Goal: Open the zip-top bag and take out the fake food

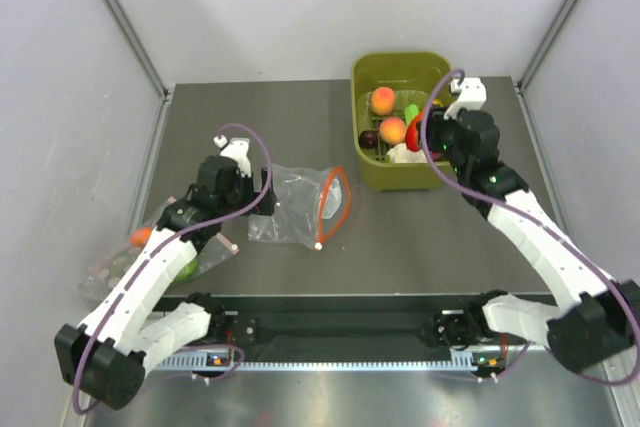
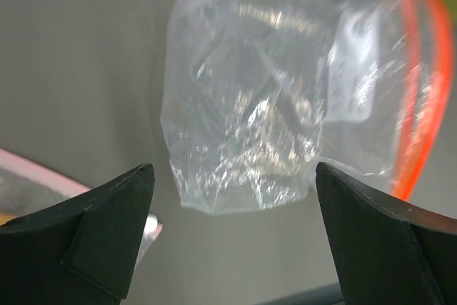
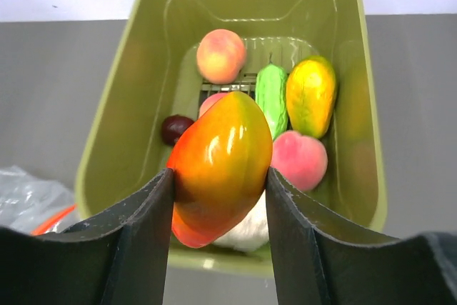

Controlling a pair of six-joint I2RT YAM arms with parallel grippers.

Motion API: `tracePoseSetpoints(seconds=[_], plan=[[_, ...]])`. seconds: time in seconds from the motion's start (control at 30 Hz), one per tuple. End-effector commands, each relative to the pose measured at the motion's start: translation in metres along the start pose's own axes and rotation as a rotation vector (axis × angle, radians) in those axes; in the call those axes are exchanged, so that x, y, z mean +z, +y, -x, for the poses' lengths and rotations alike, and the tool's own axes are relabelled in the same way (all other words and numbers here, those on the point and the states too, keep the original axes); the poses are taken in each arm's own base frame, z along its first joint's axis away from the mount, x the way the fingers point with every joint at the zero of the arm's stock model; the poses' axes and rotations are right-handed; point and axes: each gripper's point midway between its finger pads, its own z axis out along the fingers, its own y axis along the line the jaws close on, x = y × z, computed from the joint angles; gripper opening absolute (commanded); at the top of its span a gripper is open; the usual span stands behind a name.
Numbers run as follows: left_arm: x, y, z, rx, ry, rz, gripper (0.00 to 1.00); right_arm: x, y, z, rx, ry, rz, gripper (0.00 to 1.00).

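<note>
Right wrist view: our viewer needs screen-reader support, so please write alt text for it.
The right gripper clamps a glossy red-orange toy fruit in front of a green bin. In the bin lie peaches, a green oblong piece, a yellow-orange piece and a dark plum.

Left arm (image 1: 150, 272), right arm (image 1: 545, 242): white link shells, black joints. Purple cable (image 1: 241, 126) loops along each. Fingers (image 2: 100, 237) matte black, wedge-shaped.
</note>
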Motion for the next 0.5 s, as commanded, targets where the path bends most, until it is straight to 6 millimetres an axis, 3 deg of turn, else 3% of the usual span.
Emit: tracePoseSetpoints(seconds=[0.0,0.03,0.07,0.1,0.17,0.2,0.23,0.37,0.47], plan=[[-0.010,0.001,0.026,-0.013,-0.158,-0.008,0.99,0.030,0.007,0.034,0.008,-0.046,0.069,0.37],[-0.014,0.001,0.029,-0.011,-0.182,-0.012,0.99,0.038,0.003,0.033,0.007,-0.034,0.058,0.41],[-0.015,0.001,0.029,-0.011,-0.186,-0.013,0.99,0.053,0.002,0.019,0.001,0.010,0.054,0.46],[-0.018,0.000,0.031,-0.009,-0.197,-0.017,0.99,0.060,0.003,0.027,-0.001,0.002,0.054,0.53],[-0.018,0.000,0.031,-0.010,-0.197,-0.019,0.99,0.079,-0.001,0.014,-0.014,0.050,0.041,0.73],[-0.018,0.000,0.031,-0.011,-0.198,-0.018,0.99,0.083,0.000,0.022,-0.019,0.042,0.044,0.80],[-0.018,0.001,0.032,-0.009,-0.198,-0.014,0.99,0.093,-0.002,0.014,-0.024,0.072,0.035,0.99],[-0.021,0.003,0.033,-0.007,-0.212,-0.006,0.99,0.100,-0.004,0.017,-0.027,0.088,0.031,1.00],[-0.023,0.004,0.035,-0.006,-0.223,-0.001,0.99,0.090,-0.003,0.023,-0.014,0.069,0.040,1.00]])
